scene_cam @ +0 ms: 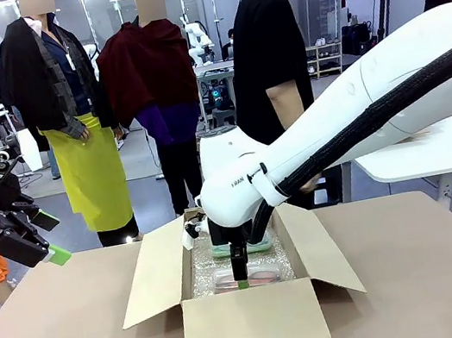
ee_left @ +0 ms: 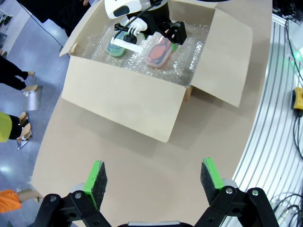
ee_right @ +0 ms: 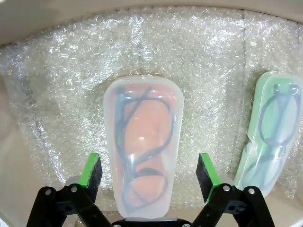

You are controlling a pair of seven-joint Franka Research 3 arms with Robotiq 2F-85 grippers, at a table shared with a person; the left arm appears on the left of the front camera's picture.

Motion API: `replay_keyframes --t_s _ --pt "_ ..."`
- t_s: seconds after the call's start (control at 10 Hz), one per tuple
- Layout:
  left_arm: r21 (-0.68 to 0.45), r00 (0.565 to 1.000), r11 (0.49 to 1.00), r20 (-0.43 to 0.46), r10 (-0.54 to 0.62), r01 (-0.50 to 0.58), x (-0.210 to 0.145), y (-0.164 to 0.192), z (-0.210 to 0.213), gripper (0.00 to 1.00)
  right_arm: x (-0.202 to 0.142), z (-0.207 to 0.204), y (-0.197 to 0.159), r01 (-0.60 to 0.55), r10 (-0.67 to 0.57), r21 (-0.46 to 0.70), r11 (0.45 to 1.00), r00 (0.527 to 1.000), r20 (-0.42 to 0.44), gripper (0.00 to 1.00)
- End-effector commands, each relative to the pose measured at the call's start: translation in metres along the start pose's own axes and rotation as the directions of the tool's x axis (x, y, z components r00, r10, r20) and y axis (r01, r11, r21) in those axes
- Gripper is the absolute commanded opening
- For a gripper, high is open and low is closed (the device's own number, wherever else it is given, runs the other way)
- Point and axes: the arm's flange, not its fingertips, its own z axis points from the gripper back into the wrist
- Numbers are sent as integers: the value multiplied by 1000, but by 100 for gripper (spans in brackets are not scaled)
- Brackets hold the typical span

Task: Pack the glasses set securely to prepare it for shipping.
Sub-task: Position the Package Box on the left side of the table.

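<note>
An open cardboard box [scene_cam: 253, 322] lined with bubble wrap [ee_right: 142, 47] sits mid-table. Two cases of the glasses set lie flat on the wrap. The pinkish-red case [ee_right: 142, 156] [scene_cam: 267, 277] [ee_left: 158, 51] is nearer me and the mint green case [ee_right: 270, 142] [scene_cam: 253, 245] [ee_left: 117, 45] is farther back. My right gripper [ee_right: 149, 172] [scene_cam: 244, 281] [ee_left: 168, 34] is down inside the box, open, with a finger on either side of the pinkish-red case and a gap on both sides. High over the table's left side, my left gripper [ee_left: 154, 182] [scene_cam: 33, 242] hangs open with nothing in it.
The box's flaps [ee_left: 227, 52] stand spread outward on all sides. Bare brown tabletop [ee_left: 142, 161] lies around the box. A person in a black shirt [scene_cam: 267, 56] stands behind the far edge. A white table [scene_cam: 417, 157] is at the back right.
</note>
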Motion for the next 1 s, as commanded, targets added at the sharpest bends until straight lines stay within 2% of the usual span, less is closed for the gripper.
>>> replay_keyframes --t_s 0.0,0.1,0.2,0.4,0.7,0.9 --pt "0 1000 1000 0 0 0 0 0 0 100 0 25 0 34 -34 -1 999 997 65 100" --pt "39 998 997 -13 67 -66 6 14 1 100 -7 51 3 75 -75 -7 997 995 71 100" --pt "5 994 994 -16 111 -111 9 25 -1 100 -17 77 10 114 -114 7 993 990 78 100" --pt "14 981 981 -17 195 -194 12 44 -5 100 -50 128 22 214 -211 -4 977 966 147 100" --pt "-91 917 913 -11 398 -397 6 77 -24 100 -127 177 46 399 -385 21 917 868 315 100" --pt "-142 880 870 -20 474 -471 -6 95 -42 100 -170 214 75 491 -454 -28 871 825 337 100"
